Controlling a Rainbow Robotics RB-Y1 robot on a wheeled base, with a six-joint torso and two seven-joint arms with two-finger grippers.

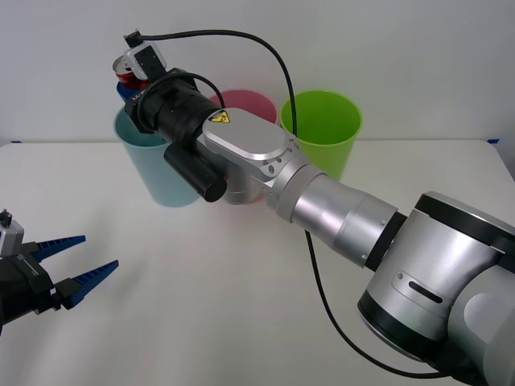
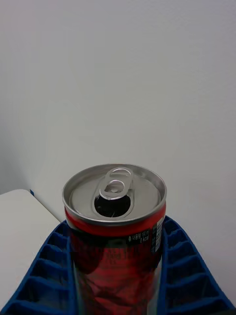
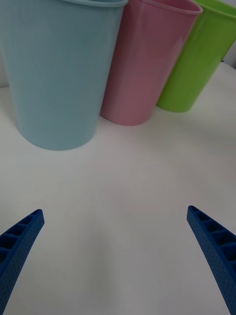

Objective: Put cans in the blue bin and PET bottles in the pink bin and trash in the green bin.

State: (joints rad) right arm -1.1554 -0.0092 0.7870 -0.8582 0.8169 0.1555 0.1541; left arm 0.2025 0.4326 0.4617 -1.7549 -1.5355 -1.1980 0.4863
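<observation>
We hold the can (image 2: 114, 231), light, stiff, slippery and opened, by its sides in our right gripper (image 1: 129, 80), jaws clamped, above the blue bin (image 1: 161, 173); left gripper (image 1: 76, 265) jaws apart.

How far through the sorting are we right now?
Pick is done: the right gripper is shut on the red can, held above the blue bin. Left: release it inside. The left gripper waits open over the table, facing the pink bin and green bin.

Lab-like test setup: bare white table (image 1: 241, 265), plain grey wall (image 1: 362, 48).
</observation>
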